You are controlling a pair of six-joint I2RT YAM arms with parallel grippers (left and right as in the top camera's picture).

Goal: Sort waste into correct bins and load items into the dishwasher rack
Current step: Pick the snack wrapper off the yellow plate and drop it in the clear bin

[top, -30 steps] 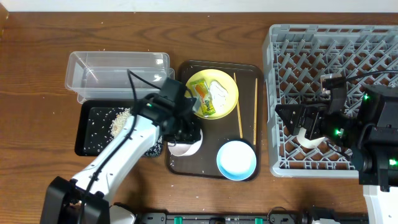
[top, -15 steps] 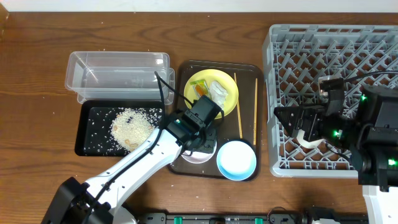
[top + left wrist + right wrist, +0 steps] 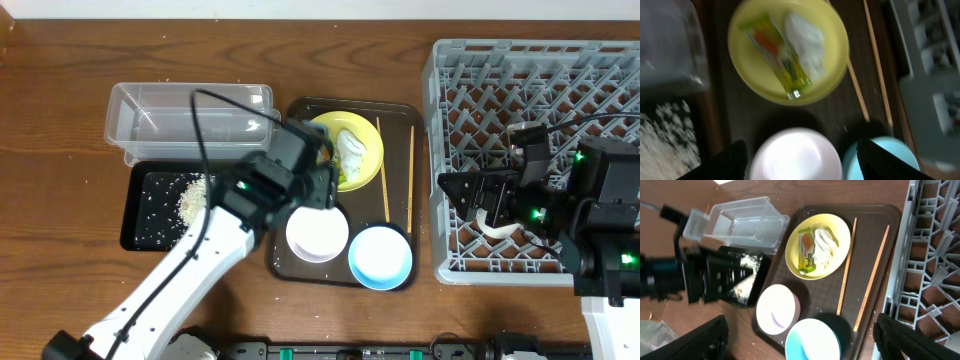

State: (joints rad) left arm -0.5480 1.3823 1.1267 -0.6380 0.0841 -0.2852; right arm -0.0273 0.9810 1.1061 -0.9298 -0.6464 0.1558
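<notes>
My left gripper (image 3: 318, 192) is open and moving well above the tray, by the plate's edge behind the pinkish-white bowl (image 3: 317, 233), which sits upright and free on the brown serving tray (image 3: 300, 268). In the blurred left wrist view the bowl (image 3: 795, 156) lies between my spread fingers (image 3: 732, 161). Beside it is the light blue bowl (image 3: 380, 256). The yellow plate (image 3: 358, 150) carries the snack wrapper (image 3: 775, 55) and the tissue (image 3: 805, 37). Two chopsticks (image 3: 386, 185) lie right of the plate. Rice (image 3: 192, 198) lies in the black tray (image 3: 145, 215). My right gripper (image 3: 465, 195) is open over the dishwasher rack (image 3: 540, 70), near a white cup (image 3: 493, 217).
The clear tub (image 3: 190, 115) stands behind the black tray, left of the serving tray. The rack's upright pegs fill the right side of the table. Bare wooden table (image 3: 60, 150) stretches along the left and the front.
My left gripper has opened and let go of the pinkish-white bowl, which now rests on the serving tray. The gripper has drawn back towards the plate. The right arm has barely moved.
</notes>
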